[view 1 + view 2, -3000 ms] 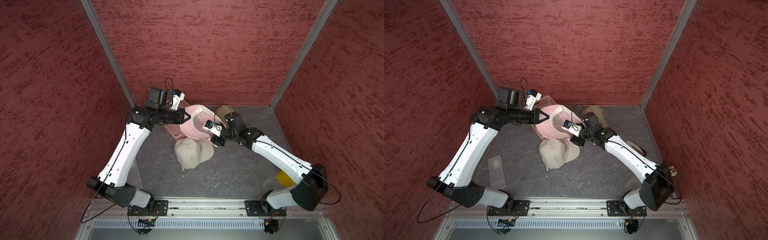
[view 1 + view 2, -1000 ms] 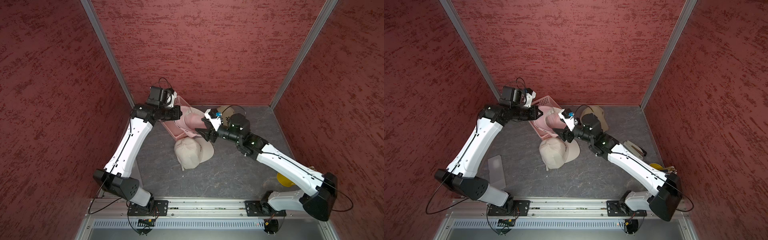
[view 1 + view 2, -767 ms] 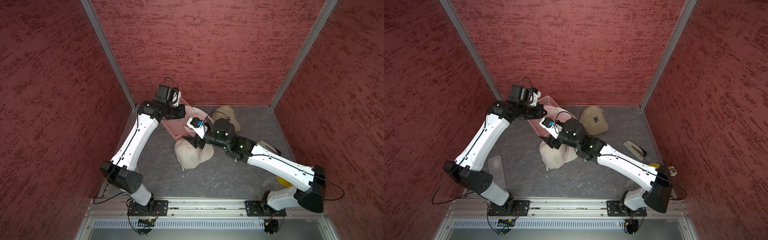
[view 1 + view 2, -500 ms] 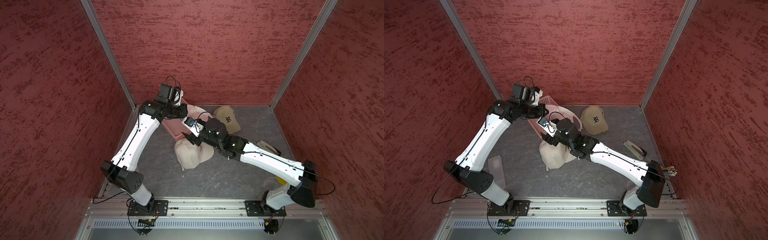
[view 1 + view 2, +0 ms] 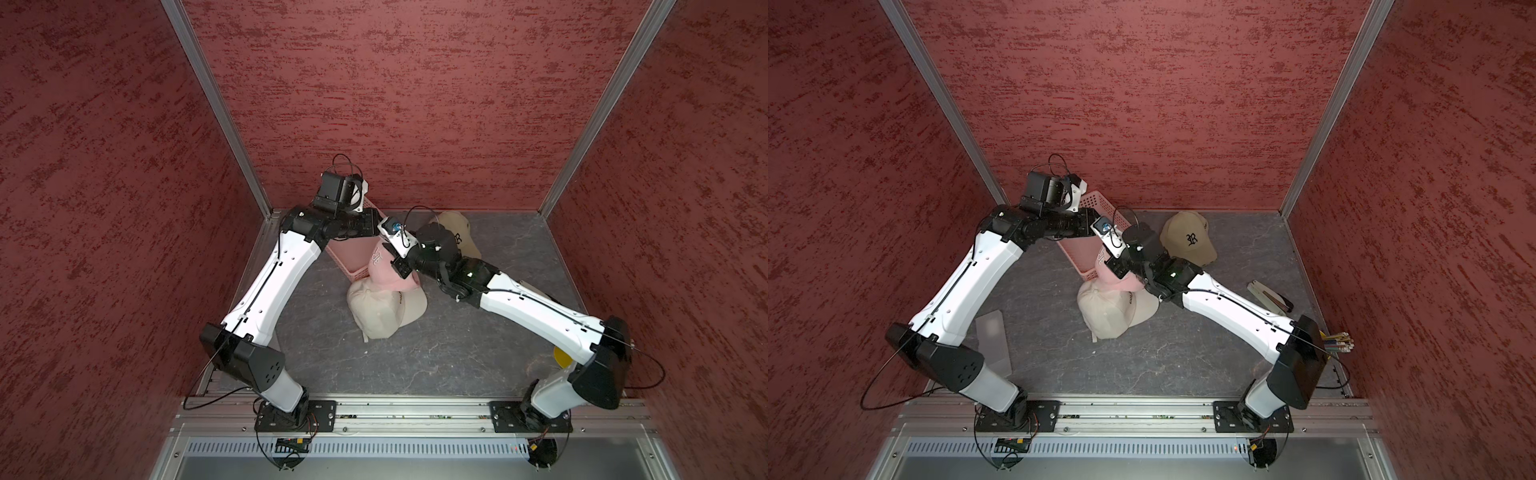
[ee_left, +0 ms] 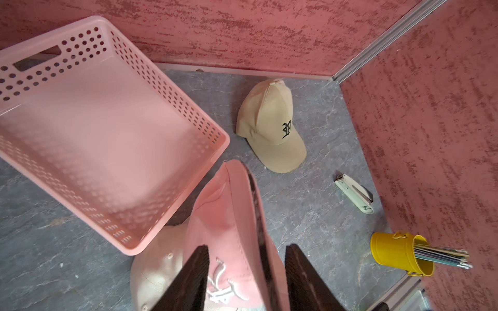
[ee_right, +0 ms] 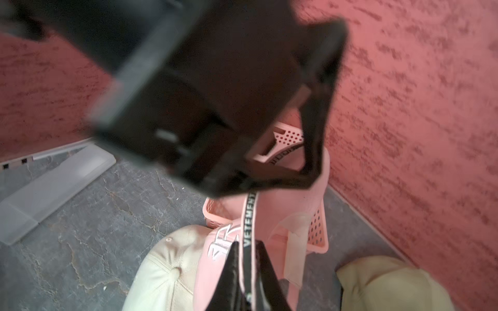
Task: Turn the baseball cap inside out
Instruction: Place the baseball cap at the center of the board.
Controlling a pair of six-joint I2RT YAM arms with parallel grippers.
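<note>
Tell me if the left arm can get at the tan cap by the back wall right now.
Probably not directly: the left gripper stands open around the pink cap, and in a top view the right arm's wrist sits between it and the tan cap.

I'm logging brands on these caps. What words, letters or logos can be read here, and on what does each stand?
"VETEMEN", rest hidden: black-and-white band of the pink cap, pinched in the right claw.
"R", gothic letter: front of the tan cap.
White stitched emblem on the pink cap: not legible.
Dark print on the cream cap: too small to read.
</note>
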